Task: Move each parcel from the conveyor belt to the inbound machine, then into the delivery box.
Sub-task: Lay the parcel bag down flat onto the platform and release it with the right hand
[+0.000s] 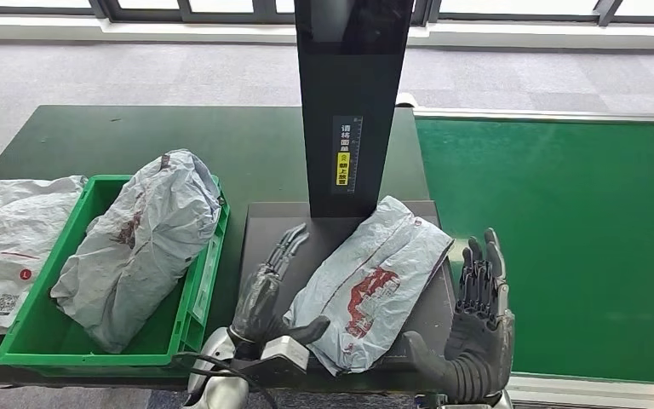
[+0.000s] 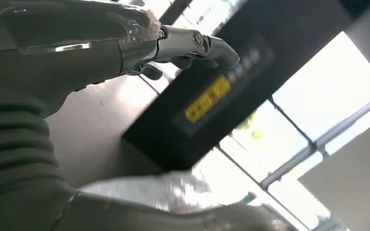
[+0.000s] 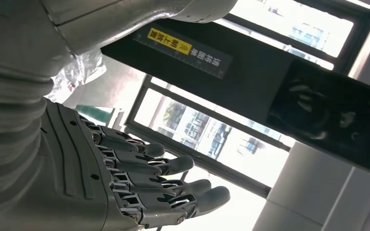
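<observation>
Head view: a grey parcel (image 1: 368, 281) with red print lies on the dark machine plate (image 1: 266, 223), its near corner past the plate's front edge. Left hand (image 1: 266, 294) and right hand (image 1: 477, 328) flank it, fingers spread, holding nothing. A yellow label (image 1: 342, 170) marks the black post (image 1: 351, 102); its writing is unreadable. Another parcel (image 1: 140, 243) fills the green box (image 1: 197, 294). The green belt (image 1: 562, 247) lies right.

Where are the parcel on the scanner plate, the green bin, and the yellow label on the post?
parcel (image 1: 370, 277), head view, on its red print mid-bag.
green bin (image 1: 203, 285), head view, on its right wall.
yellow label (image 1: 342, 169), head view, on the label's middle, on the black post's front.
</observation>
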`<state>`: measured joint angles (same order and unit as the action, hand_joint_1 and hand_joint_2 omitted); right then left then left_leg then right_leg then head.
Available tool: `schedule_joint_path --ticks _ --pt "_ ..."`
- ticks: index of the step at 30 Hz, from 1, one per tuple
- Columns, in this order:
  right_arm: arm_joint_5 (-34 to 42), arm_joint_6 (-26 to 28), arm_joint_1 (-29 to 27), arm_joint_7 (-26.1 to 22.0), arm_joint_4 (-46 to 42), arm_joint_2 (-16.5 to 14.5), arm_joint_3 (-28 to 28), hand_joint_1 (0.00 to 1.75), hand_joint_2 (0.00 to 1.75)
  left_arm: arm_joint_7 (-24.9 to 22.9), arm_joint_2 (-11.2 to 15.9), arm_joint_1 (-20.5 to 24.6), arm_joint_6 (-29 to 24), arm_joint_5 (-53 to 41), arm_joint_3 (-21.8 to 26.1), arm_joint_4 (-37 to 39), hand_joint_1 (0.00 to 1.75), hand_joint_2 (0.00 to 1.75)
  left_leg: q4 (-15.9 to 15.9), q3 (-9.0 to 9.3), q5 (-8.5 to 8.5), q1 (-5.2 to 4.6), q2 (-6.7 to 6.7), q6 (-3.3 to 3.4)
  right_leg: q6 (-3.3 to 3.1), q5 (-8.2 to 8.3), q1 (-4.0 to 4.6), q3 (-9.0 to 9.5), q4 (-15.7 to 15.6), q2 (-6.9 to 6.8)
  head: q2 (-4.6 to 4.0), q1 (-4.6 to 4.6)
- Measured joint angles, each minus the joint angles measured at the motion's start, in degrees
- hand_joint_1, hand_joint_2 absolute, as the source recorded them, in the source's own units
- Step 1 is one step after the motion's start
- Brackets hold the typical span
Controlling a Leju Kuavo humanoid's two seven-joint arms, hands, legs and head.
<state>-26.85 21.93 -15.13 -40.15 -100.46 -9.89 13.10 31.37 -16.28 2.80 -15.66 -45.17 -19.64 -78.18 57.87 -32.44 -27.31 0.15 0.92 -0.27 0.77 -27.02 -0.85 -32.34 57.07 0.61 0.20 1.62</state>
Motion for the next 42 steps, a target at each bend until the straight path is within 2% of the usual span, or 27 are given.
schedule_joint_path --ticks 6,10,16,22,28,32,42 --pt "0.8 0.0 0.0 0.0 -1.8 0.1 0.0 0.0 1.75 -0.7 0.1 3.0 1.1 -1.5 -3.7 7.8 0.0 1.75 0.0 0.01 0.0 0.0 -0.01 0.0 0.01 0.01 0.01 0.01 0.0 0.01 0.0 0.01" --pt "1.5 -0.6 0.1 0.0 -2.1 0.2 0.0 0.0 1.75 -2.6 0.0 5.5 3.8 -4.6 -5.2 12.2 0.0 1.75 0.0 0.01 0.0 0.01 -0.01 0.0 0.01 0.01 0.01 0.02 0.0 0.0 0.0 0.01" --pt "2.2 -3.5 1.1 0.0 -2.1 0.2 0.0 0.0 1.75 -4.8 -1.2 11.0 6.4 -9.1 -8.1 24.8 0.0 1.75 0.0 0.0 0.01 0.0 -0.01 0.0 0.01 0.01 0.0 0.03 0.0 -0.01 0.0 0.01" --pt "2.3 -4.9 2.1 0.0 -2.1 0.2 0.0 0.0 1.75 -8.8 -2.3 14.6 5.7 -14.2 -9.9 35.8 0.0 1.75 0.0 0.04 0.01 0.0 0.04 0.0 0.02 0.01 0.0 0.11 0.0 -0.03 0.0 0.01" --pt "2.3 -4.9 2.3 0.0 -2.0 0.2 0.0 0.0 1.75 -10.4 -2.5 16.1 4.2 -16.0 -11.5 40.1 0.0 1.75 0.0 0.16 -0.01 0.01 0.03 0.01 0.03 -0.03 0.01 0.24 0.0 -0.03 0.0 0.0" --pt "2.2 -4.9 2.3 0.0 -2.0 0.2 0.0 0.0 1.75 -10.9 -2.7 16.7 3.4 -16.7 -11.8 41.4 1.73 1.75 0.0 0.11 -0.01 0.0 0.02 0.02 0.04 -0.02 0.01 0.42 0.0 -0.03 0.0 0.0" --pt "1.5 -5.6 2.1 0.0 -2.0 0.2 0.0 0.0 1.75 -11.0 -2.1 15.7 0.3 -17.8 -10.4 38.2 1.75 1.75 0.0 -0.03 0.13 0.01 -0.19 0.05 -0.06 0.1 0.02 0.49 0.0 0.21 0.0 0.0"
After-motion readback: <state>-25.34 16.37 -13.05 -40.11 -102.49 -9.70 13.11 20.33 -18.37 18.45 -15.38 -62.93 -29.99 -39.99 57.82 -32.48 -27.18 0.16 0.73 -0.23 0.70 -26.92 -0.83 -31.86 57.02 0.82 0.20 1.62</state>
